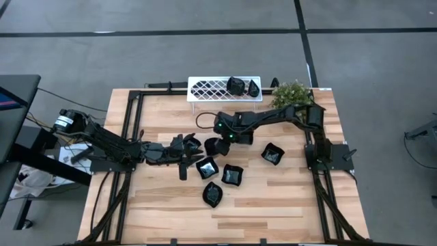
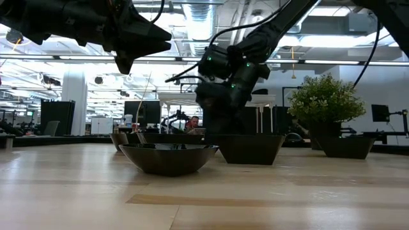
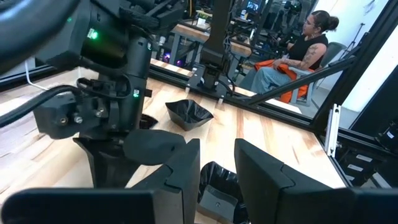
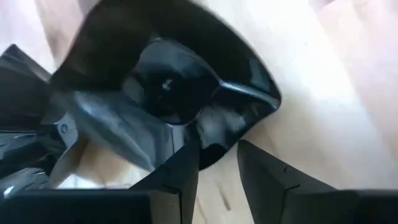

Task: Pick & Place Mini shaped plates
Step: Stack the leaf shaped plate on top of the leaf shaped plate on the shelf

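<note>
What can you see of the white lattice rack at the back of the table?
The white lattice rack is a flat, oblong tray with a diamond-mesh top, looking like painted metal or plastic. It sits level at the table's far edge, just left of the potted plant. Two glossy black mini plates rest on its right end; the rest of the mesh is bare. Neither hand touches it.

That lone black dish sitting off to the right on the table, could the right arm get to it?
Probably yes. The lone dish lies apart from the others on bare wood, beside the right arm, with nothing over it. But the right gripper is now down at another plate, so it would have to swing back.
</note>
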